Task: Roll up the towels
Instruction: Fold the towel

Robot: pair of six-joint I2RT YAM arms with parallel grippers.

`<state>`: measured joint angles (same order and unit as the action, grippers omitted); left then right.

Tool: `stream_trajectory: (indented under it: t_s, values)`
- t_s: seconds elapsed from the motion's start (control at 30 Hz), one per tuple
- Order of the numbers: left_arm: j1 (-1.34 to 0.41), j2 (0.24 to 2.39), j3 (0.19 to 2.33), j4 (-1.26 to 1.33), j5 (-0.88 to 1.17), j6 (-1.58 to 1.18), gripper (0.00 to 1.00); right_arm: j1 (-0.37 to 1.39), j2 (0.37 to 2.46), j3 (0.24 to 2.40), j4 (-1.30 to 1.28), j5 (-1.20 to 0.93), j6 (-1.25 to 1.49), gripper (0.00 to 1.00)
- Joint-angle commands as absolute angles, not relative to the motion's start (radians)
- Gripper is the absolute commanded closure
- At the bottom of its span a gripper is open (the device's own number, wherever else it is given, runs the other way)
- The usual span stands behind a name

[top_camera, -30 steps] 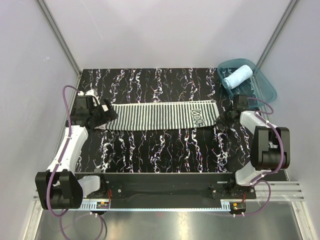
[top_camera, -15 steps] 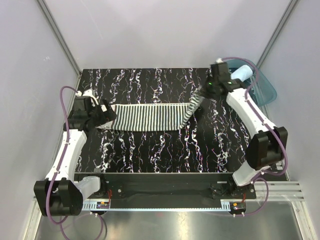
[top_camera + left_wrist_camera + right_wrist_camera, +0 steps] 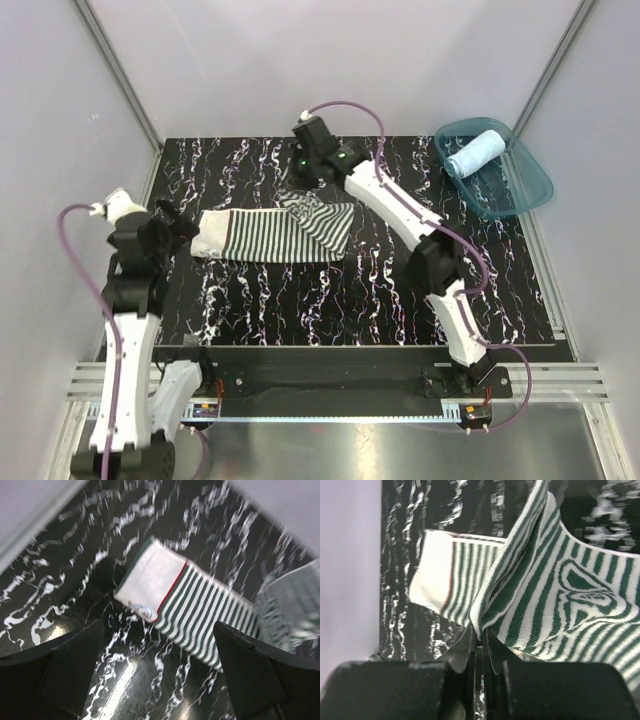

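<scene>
While the right gripper (image 3: 479, 637) pinches its printed end, the striped towel (image 3: 265, 238) lies folded back on itself.
Its white end rests on the table (image 3: 330, 295) just right of the wide-open left gripper (image 3: 185, 228); blue towel (image 3: 475, 152) in the far-right tub (image 3: 532, 186).

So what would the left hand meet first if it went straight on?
Probably the striped towel, its white end, centred ahead of the open left hand; depth is unclear, so it might touch the table just short.
</scene>
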<state>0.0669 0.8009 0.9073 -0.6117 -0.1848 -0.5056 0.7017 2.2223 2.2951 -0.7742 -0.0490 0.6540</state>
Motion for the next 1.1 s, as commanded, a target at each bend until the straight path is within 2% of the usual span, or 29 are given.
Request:
stream_trajectory:
  t_s: [0.0,0.1,0.4,0.7,0.83,1.07]
  values:
    - [0.071,0.686,0.885,-0.569,-0.356,-0.594,0.01,0.748,2.287,2.453,-0.772,-0.081,0.709,1.0]
    - [0.069,0.615,0.862,-0.595,-0.382,-0.589,0.01,0.779,2.341,2.513,-0.721,-0.1,0.733,1.0]
    - [0.06,0.506,0.775,-0.634,-0.417,-0.574,0.01,0.867,2.398,2.488,-0.499,-0.075,0.738,1.0]
    - [0.049,0.511,0.781,-0.637,-0.445,-0.561,0.01,0.925,2.532,2.585,-0.332,-0.115,0.752,1.0]
    - [0.049,0.509,0.779,-0.64,-0.451,-0.561,0.01,0.939,2.604,2.595,-0.246,-0.21,0.762,1.0]
    - [0.049,0.523,0.782,-0.641,-0.459,-0.557,0.01,0.946,2.672,2.56,-0.181,-0.351,0.762,0.88]
